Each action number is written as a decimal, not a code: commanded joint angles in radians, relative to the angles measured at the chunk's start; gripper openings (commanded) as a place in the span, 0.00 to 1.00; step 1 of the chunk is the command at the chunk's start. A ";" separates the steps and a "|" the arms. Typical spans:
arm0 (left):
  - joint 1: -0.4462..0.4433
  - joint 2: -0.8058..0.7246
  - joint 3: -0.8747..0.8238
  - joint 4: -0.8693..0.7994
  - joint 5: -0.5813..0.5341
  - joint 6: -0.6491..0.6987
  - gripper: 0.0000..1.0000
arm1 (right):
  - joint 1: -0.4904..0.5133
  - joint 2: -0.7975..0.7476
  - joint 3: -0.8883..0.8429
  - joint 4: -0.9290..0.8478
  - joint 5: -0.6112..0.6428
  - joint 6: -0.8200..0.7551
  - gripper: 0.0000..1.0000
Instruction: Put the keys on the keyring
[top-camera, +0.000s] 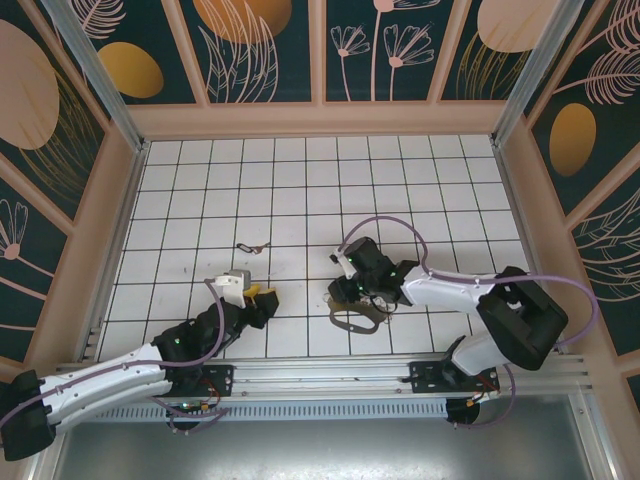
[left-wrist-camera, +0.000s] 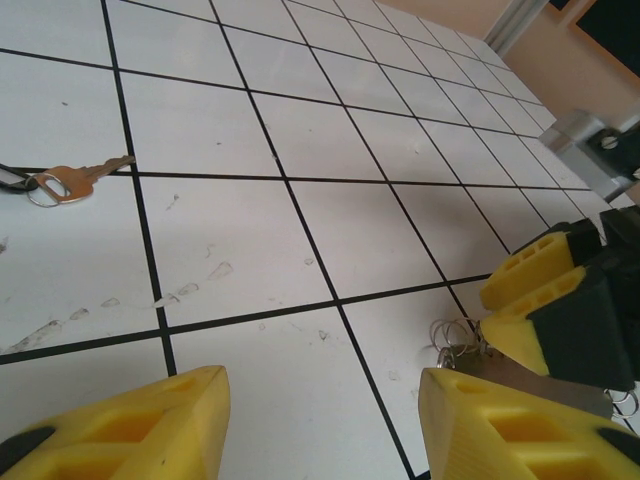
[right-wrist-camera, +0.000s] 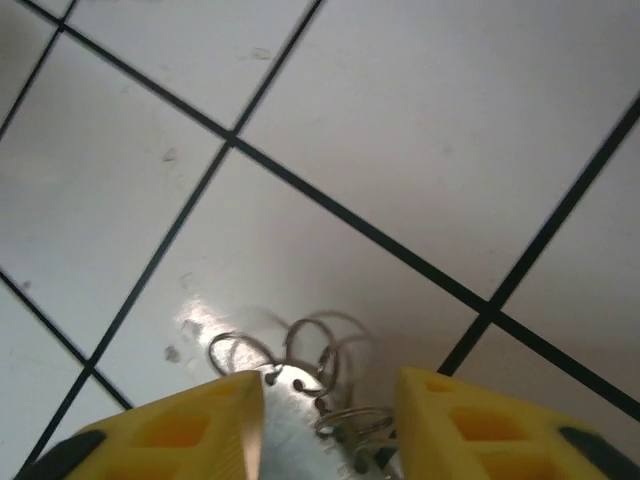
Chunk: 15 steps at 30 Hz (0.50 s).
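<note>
Yellow-fingered left gripper (left-wrist-camera: 320, 390) is half spread and holds nothing, with bare white tile floor (left-wrist-camera: 250, 250) between its fingers. One small brass-coloured key (left-wrist-camera: 75, 180) lies flat farther out, slightly left and well apart. Right gripper (right-wrist-camera: 330, 385) has its fingers parted around thin wire rings (right-wrist-camera: 320, 345), with one flat silvery metal piece (right-wrist-camera: 290, 410) against a finger; can't tell if anything is gripped. One brownish oval keyring loop (top-camera: 356, 322) lies just near of it.

From the left wrist, the key (left-wrist-camera: 75, 178) loses its dark head past the frame's edge. Under the right wrist, the keyring (right-wrist-camera: 320, 360) is a blur of wire loops (lower part cut off).
</note>
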 joint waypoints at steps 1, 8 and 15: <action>0.005 0.000 0.003 0.055 0.020 0.014 0.53 | 0.045 -0.023 0.069 -0.085 0.036 -0.058 0.44; 0.005 -0.032 -0.014 0.048 0.039 0.010 0.54 | 0.057 0.085 0.151 -0.133 -0.052 -0.125 0.44; 0.005 -0.082 -0.030 0.028 0.033 0.011 0.54 | 0.036 0.182 0.210 -0.170 -0.093 -0.166 0.45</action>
